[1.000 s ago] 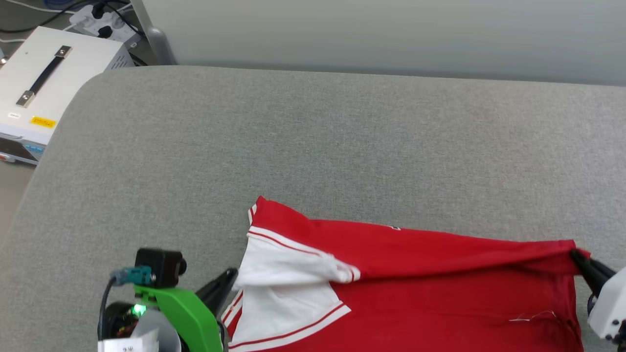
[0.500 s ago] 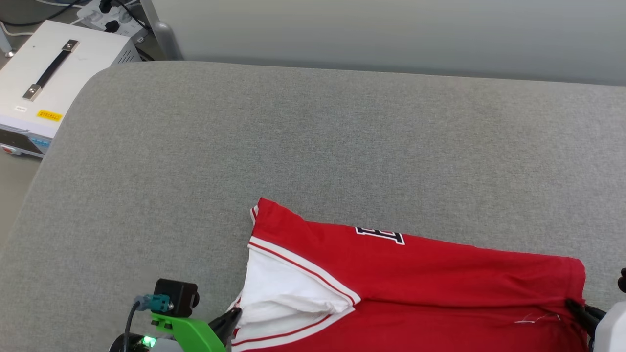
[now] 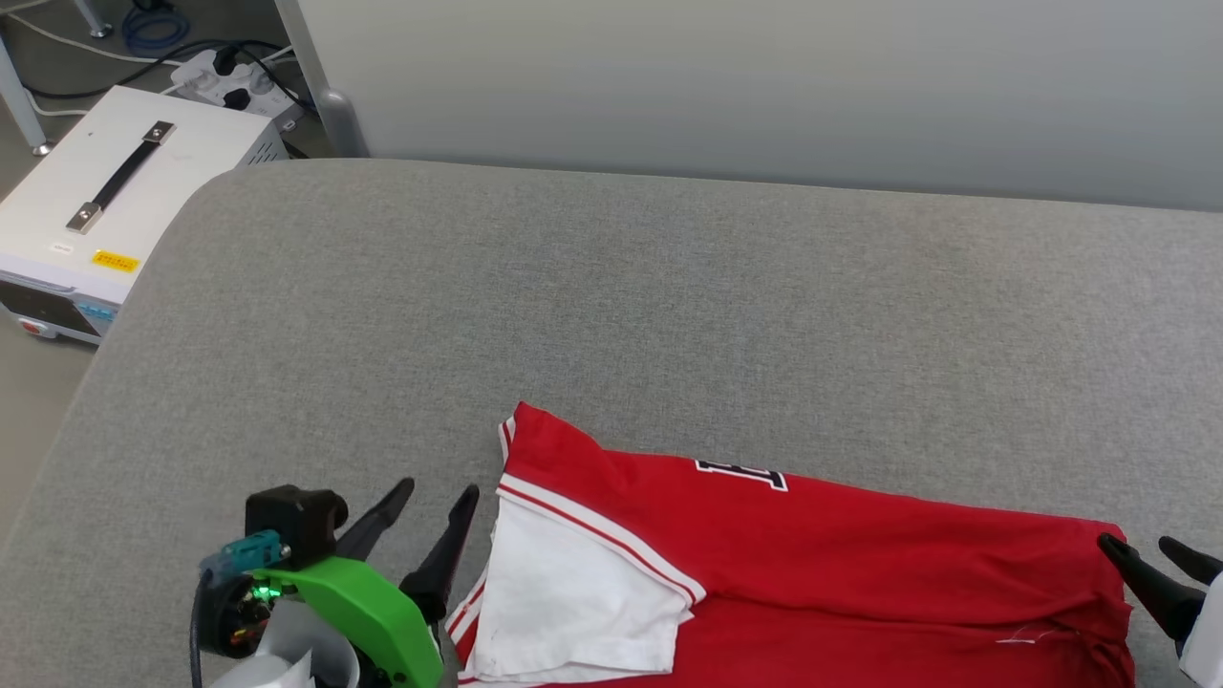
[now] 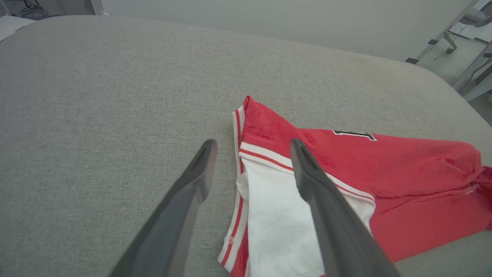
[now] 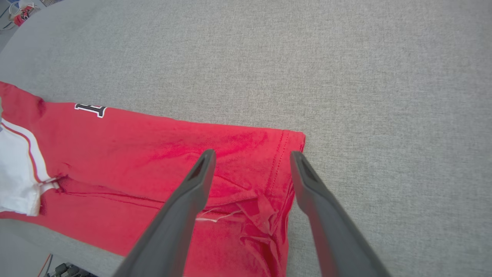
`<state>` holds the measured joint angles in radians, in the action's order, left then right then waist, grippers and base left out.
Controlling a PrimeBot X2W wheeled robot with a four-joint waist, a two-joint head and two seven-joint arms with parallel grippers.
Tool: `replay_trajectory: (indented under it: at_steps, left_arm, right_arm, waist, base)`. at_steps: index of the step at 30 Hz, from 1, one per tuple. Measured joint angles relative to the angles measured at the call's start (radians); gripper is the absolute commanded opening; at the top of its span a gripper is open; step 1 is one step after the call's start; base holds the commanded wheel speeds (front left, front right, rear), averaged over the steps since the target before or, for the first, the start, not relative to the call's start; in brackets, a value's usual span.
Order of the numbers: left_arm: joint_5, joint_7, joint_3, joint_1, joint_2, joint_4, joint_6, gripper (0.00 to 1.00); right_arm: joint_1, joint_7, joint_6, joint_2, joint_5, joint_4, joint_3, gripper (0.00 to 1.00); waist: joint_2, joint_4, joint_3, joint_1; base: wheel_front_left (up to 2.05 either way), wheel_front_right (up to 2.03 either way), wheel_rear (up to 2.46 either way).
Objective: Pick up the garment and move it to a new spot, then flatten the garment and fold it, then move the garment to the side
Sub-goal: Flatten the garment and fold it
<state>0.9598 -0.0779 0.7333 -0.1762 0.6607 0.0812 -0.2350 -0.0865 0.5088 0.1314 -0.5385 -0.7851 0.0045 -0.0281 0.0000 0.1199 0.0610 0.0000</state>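
We see the garment (image 3: 812, 545) lying on the near part of the grey surface (image 3: 611, 287). It stretches from about the middle toward the near right, and its near edge leaves the head view at the bottom. It is folded along its length, so it makes a long red band. At its left end lies the white sleeve (image 3: 573, 612), bordered with red-and-white striped trim. On the far edge of the band a black numeral (image 3: 743, 472) with a white outline shows only in part. At the right end is the hem (image 5: 282, 161). The cloth there is wrinkled, and a loose white thread (image 5: 215, 215) lies on it.

The left gripper (image 3: 438, 489) is just left of the sleeve, and its jaws stand open with nothing between them. In the left wrist view one finger is over the bare surface and the other is over the sleeve. They do not touch the cloth.

The right gripper (image 3: 1137, 542) is at the right end of the garment. Its jaws are also open and hold nothing. In the right wrist view the corner of the hem lies between the two fingers.

Beyond the far left corner of the surface, a white box (image 3: 115, 201) with a black handle stands on the floor. A power strip (image 3: 234, 76) with cables lies behind it.
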Motion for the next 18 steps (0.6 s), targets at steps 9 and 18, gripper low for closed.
replay_trajectory:
  at_steps: [9, 18]
  left_arm:
    - [-0.063, -0.169, -0.108, -0.011, -0.063, 0.017, -0.015, 1.00]
    - [-0.137, -0.178, -0.239, 0.015, -0.132, -0.041, 0.037, 1.00]
  right_arm:
    - [-0.061, 0.179, 0.000, 0.199, 0.164, -0.053, -0.169, 1.00]
    - [-0.052, 0.207, 0.000, 0.317, 0.293, -0.021, -0.257, 1.00]
  waist:
    - [0.0000, 0.009, 0.008, 0.0000]
    - [0.0000, 0.017, 0.049, 0.0000]
  base:
    - [0.00, 0.00, 0.00]
    - [0.00, 0.00, 0.00]
